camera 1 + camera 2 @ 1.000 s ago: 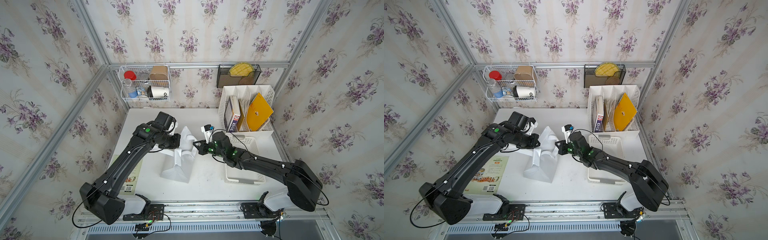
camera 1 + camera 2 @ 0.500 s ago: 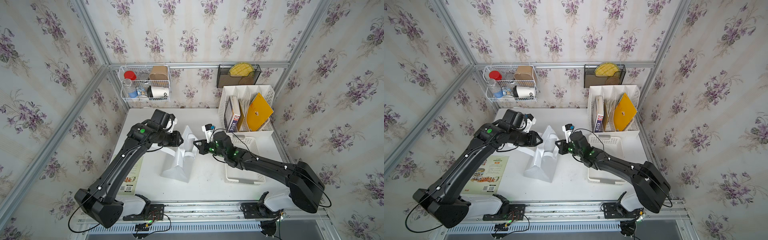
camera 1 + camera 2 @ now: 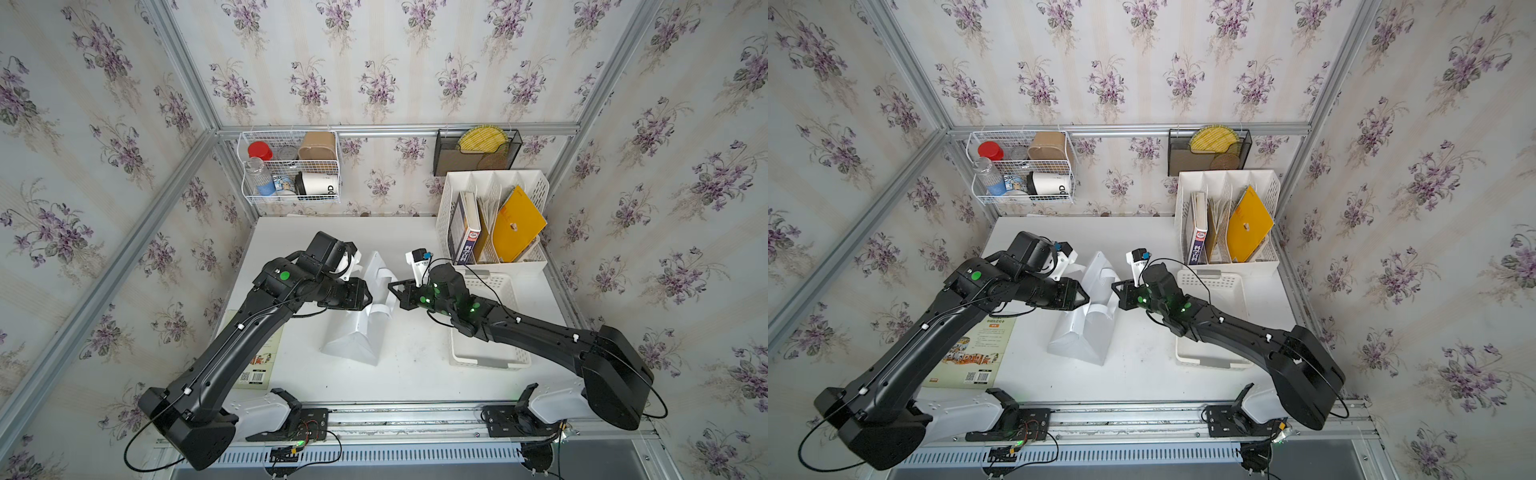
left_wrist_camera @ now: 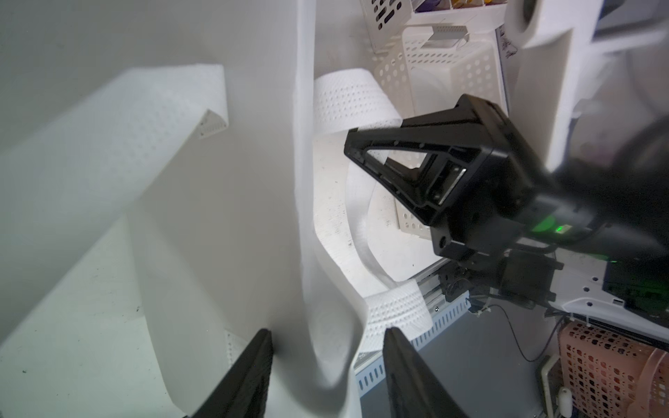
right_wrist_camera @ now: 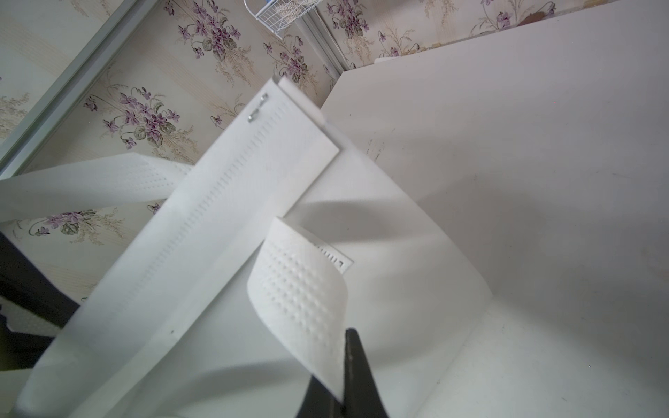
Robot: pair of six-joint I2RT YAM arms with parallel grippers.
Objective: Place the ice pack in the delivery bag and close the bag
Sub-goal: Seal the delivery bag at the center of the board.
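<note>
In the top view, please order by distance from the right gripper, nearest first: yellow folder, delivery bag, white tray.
1. delivery bag, its strap in the right gripper.
2. white tray, on its right side.
3. yellow folder, in the rear organizer.

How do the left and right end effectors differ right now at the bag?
The left end effector has its jaws apart; the right end effector is shut. The left grips nothing, and the bag fabric just lies between its fingers; the right pinches a strap. The left is at the bag's left side, the right at its right side. Shared: both are at the bag's top, pointing toward each other across it.
</note>
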